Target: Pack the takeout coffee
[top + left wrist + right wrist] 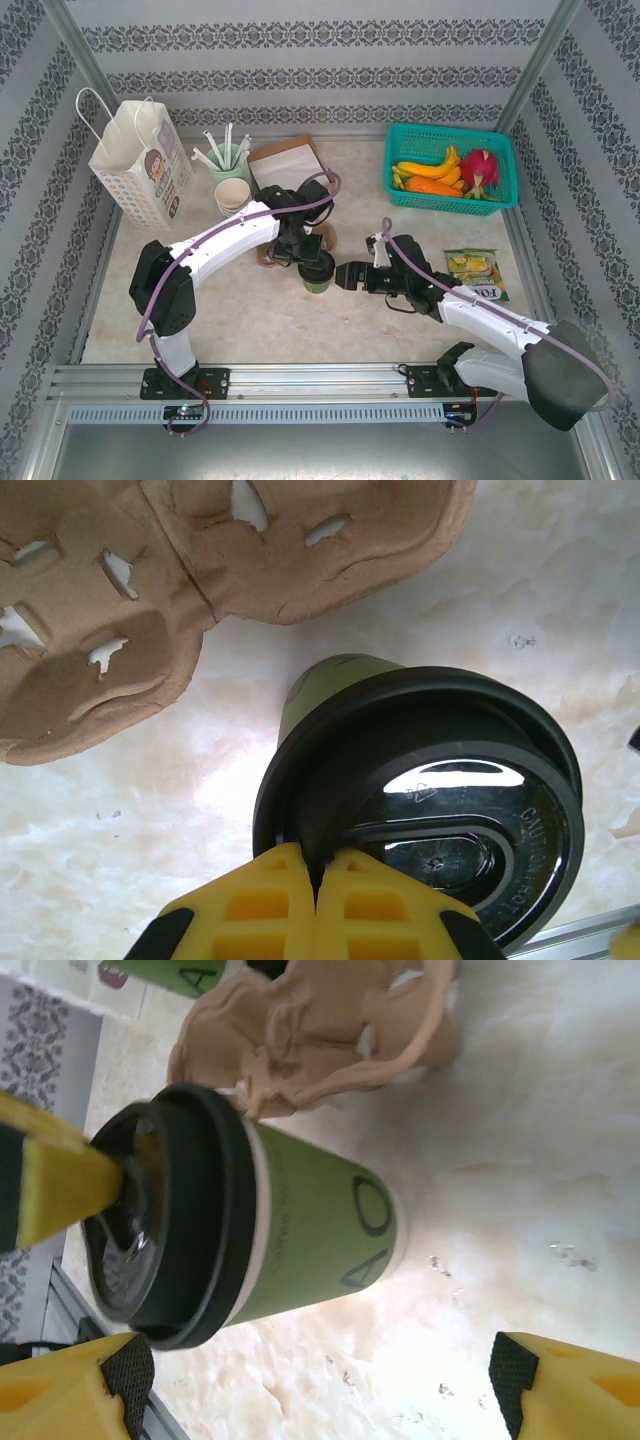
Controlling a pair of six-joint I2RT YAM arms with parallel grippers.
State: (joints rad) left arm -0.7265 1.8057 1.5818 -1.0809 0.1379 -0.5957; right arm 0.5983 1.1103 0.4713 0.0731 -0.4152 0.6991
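Observation:
The takeout coffee (318, 273), an olive-green paper cup with a black lid, stands upright mid-table. My left gripper (300, 252) is shut, its yellow fingertips (285, 870) pressed together on the lid's rim (420, 810); nothing is held between them. In the right wrist view, one of those yellow fingers (55, 1180) touches the top of the lid. My right gripper (346, 275) stands open just right of the cup. The cup (310, 1240) lies ahead of its gripper (310, 1390), not between the fingers. A brown moulded cup carrier (100, 610) lies right behind the cup.
At the back left are a white paper bag (140, 170), a mint holder with straws (228, 158) and a stack of lidless cups (232, 195). Brown paper (285, 160) lies behind. A teal fruit basket (450, 135) and a snack packet (478, 272) are on the right.

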